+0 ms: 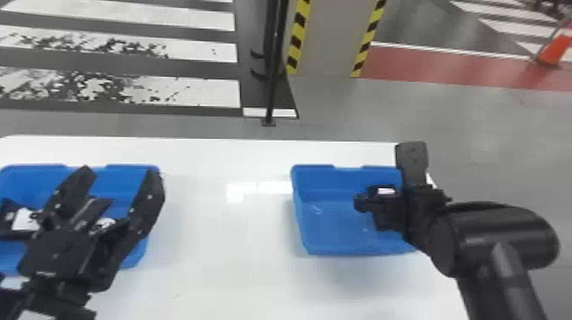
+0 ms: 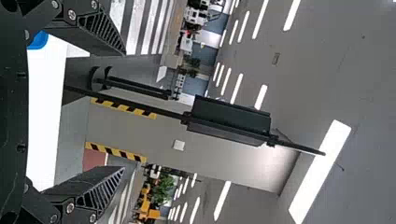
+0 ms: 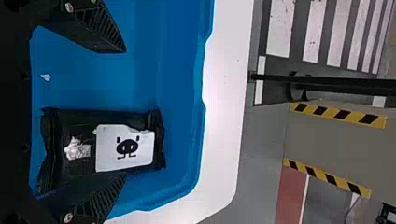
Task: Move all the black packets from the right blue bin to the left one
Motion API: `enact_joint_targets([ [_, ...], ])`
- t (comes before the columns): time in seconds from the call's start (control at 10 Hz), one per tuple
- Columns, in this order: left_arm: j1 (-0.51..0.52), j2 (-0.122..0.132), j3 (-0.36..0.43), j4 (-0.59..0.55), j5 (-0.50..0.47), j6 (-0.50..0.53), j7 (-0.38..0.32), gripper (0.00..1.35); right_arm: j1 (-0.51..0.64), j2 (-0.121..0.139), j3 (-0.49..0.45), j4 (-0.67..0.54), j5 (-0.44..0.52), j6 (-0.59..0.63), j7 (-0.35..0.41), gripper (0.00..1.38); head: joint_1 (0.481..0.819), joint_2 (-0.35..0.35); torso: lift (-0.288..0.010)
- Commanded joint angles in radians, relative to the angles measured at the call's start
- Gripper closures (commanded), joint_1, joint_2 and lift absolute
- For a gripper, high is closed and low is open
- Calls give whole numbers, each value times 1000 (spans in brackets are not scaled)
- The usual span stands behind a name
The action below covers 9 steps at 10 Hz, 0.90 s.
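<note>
White stripes are painted on the grey floor [image 1: 200, 91] behind a table [image 1: 230, 255] on which two blue bins are set apart. The transfer of black packets appears to be at the pickup stage. A packet [image 3: 123, 149] is seen lying in the right bin [image 1: 340, 225], its pale label exposed, beneath the right end effector [image 3: 123, 113], whose fingers are spread wide with nothing gripped. Nearer to one finger than the other, the packet seems off-centre; a small sideways correction may be called for, then a lowering, a squeeze and a lift toward the left bin [image 1: 25, 170]. The left end effector [image 1: 119, 172] is held wide open and empty at the left bin, where a dark packet [image 1: 25, 219] is seen.

Whether the packet is touched by the nearer finger cannot be told, as its side is partly covered. In the head view, much of the right bin's outer end is masked by the right arm [image 1: 489, 238]. The left bin is cut off at the frame's edge and partly blocked by the left end effector, so its packets cannot be counted with confidence.
</note>
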<state>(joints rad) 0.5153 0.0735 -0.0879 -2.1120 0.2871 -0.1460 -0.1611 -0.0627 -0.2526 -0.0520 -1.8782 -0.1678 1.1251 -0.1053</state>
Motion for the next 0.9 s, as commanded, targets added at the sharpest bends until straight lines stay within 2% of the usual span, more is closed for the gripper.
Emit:
enact_joint_targets([
  [0.0,0,0,0,0,0,-1,0,173,-21,0,-10,63,-10,-1,-1,88,695,-212,-140],
  [0.8,0,-3,6,0,4,-19,0,174,-26,1,-40,139,-24,6,-20,94,695,-239,-140],
])
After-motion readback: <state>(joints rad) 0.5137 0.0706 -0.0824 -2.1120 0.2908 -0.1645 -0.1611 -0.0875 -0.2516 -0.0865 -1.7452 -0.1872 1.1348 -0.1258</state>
